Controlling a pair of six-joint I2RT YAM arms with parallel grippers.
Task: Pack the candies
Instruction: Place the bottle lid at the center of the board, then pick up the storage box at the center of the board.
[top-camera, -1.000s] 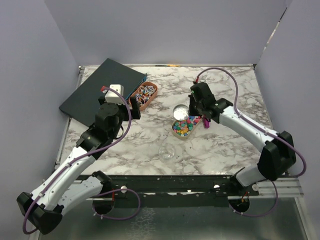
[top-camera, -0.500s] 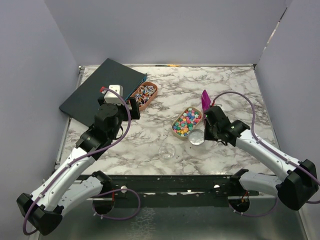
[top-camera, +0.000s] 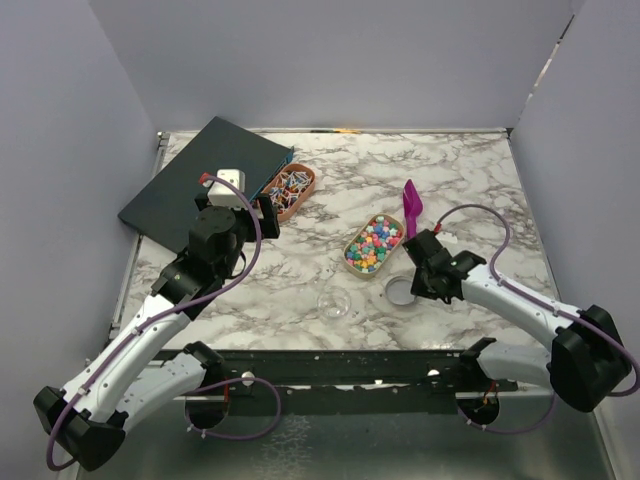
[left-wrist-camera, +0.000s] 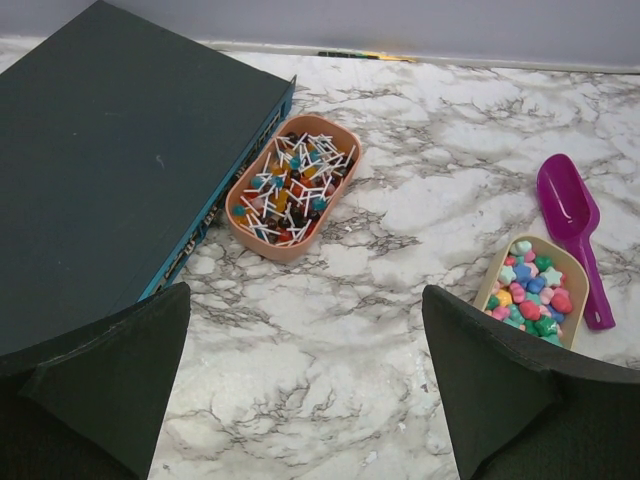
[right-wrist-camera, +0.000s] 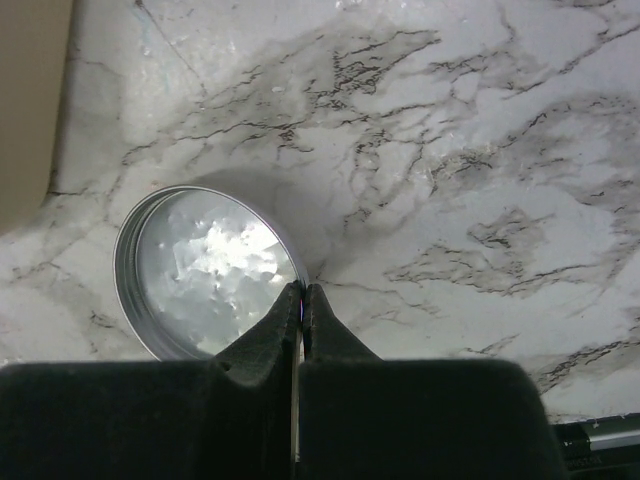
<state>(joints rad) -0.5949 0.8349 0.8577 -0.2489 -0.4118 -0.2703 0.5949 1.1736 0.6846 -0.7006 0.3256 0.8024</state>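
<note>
Right wrist view shows the right hand (right-wrist-camera: 301, 297) clamped narrowly on the rim of a round metal lid (right-wrist-camera: 200, 262).

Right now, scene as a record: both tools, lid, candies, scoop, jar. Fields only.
left tool: open, empty, raised over the table
right tool: shut on the rim of the round lid
round lid: low at the table, near the tan tray, not touching it
wrapped candies: in orange tray beside dark box
ball candies: in tan tray
scoop: purple, bowl empty, lying beside tan tray
clear jar: on table between the arms; contents unclear
</note>
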